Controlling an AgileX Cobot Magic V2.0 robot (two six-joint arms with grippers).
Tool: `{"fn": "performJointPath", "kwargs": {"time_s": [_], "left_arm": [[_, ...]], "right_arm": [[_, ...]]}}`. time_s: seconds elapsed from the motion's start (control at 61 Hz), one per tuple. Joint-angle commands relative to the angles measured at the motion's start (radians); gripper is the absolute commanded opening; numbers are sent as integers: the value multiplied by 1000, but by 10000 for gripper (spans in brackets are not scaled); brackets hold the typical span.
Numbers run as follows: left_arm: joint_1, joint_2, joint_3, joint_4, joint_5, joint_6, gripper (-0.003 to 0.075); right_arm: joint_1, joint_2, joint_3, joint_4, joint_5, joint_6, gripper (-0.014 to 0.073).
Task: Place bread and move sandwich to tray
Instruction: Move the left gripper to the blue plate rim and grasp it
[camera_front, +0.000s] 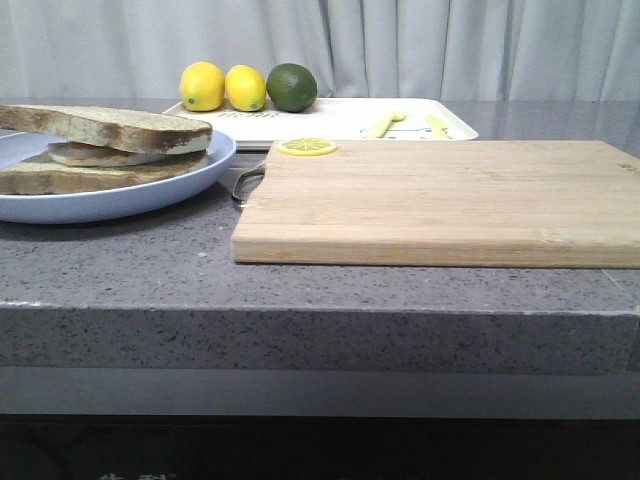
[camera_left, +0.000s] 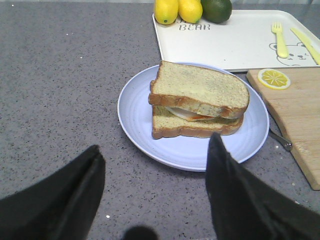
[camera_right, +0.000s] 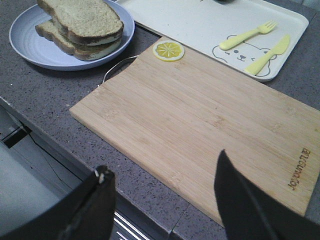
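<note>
The sandwich (camera_left: 197, 100) sits on a pale blue plate (camera_left: 135, 115): two brown-crusted bread slices with a white egg and orange yolk between them. It also shows at the left of the front view (camera_front: 105, 145) and in the right wrist view (camera_right: 82, 27). The top bread slice (camera_left: 200, 86) lies on the stack. The white tray (camera_left: 235, 45) stands behind the plate, and shows in the front view (camera_front: 340, 118). My left gripper (camera_left: 156, 152) is open and empty, just short of the plate's near rim. My right gripper (camera_right: 162, 167) is open and empty over the counter's front edge.
A wooden cutting board (camera_front: 440, 200) lies right of the plate, with a lemon slice (camera_front: 307, 147) on its far corner. Two lemons (camera_front: 225, 87) and a lime (camera_front: 291, 87) sit at the tray's back left. A yellow fork (camera_right: 247, 34) and knife (camera_right: 267, 52) lie on the tray.
</note>
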Motion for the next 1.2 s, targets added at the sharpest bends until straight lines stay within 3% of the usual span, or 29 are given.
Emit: {"fn": "performJointPath", "kwargs": {"time_s": [0.0,0.262,0.508,0.738,0.836,1.049,1.18], "left_arm": [[-5,12,-26,0,-72,2,440],[-5,99,-94,70,88,2,440],[-1,343,-205,76,203,2,440],[110,625,-337,64,275,12,440],[185,714,-386,-32,272,93,440],[354,863,-478,-421,260,327,440],[399,935,-508,-578,259,391,440]], "right_arm": [[-1,-2,-25,-9,-82,-5,454],[-1,-2,-25,-9,-75,-5,454],[-1,-2,-25,-9,-73,-5,454],[-1,-2,-25,-9,-71,-5,454],[-1,-2,-25,-9,-71,-5,454],[-1,-2,-25,-9,-70,-5,454],[-1,-2,-25,-9,-70,-5,454]]}}
